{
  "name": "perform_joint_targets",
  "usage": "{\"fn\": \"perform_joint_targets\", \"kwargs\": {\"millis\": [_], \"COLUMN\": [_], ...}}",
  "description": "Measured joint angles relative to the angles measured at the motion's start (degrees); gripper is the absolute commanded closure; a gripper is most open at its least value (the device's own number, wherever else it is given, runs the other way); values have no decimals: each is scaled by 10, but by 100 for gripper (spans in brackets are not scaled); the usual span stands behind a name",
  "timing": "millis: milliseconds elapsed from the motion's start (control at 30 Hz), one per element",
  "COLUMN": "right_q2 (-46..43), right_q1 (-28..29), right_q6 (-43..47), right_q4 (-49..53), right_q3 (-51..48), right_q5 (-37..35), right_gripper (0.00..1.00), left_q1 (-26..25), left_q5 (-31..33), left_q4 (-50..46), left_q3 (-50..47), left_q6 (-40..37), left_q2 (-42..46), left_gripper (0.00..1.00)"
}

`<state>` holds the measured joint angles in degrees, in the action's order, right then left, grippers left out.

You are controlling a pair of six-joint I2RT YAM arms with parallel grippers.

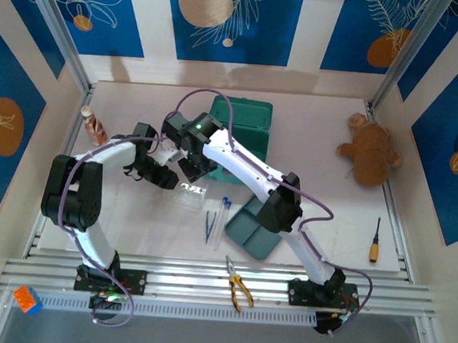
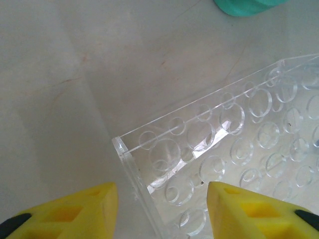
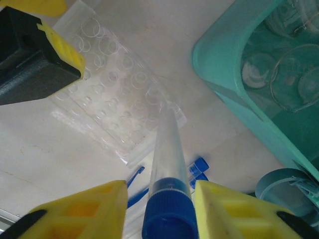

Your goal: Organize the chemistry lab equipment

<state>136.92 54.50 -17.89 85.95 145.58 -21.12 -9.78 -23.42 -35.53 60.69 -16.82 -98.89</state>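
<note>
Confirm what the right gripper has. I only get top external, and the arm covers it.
Observer: On the right wrist view, a clear test tube with a blue cap stands between the fingers of the right gripper. There is a gap between one finger and the cap, so it isn't clamped.
Operator: And the left gripper, is it on the rack?
Observer: On the left wrist view, the left gripper has its fingers apart, with a corner of the clear tube rack lying between them. I can't tell if they touch it.
</note>
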Motion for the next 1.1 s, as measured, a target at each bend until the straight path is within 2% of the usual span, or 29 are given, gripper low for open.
{"fn": "perform_joint_targets", "kwargs": {"millis": [200, 400, 533, 733, 967, 1100], "right_q2": [-36, -121, -216, -330, -350, -347], "right_q1": [-7, -9, -8, -8, 11, 23], "right_q6": [-6, -20, -44, -102, -192, -242], "right_q4": [-12, -40, -90, -159, -223, -254], "right_q3": [-22, -81, -190, -368, -515, -560], "right_q5": [-14, -33, -40, -31, -7, 5], "right_gripper": [52, 52, 52, 58, 68, 72], "left_q1": [-1, -4, 2, 28, 54, 55], "left_q5": [6, 12, 15, 17, 23, 26], "left_q4": [0, 0, 0, -2, -5, -5], "left_q3": [0, 0, 0, 0, -4, -7], "left_q6": [0, 3, 4, 7, 9, 9], "left_q2": [0, 0, 0, 1, 14, 28], "left_gripper": [50, 50, 50, 50, 49, 49]}}
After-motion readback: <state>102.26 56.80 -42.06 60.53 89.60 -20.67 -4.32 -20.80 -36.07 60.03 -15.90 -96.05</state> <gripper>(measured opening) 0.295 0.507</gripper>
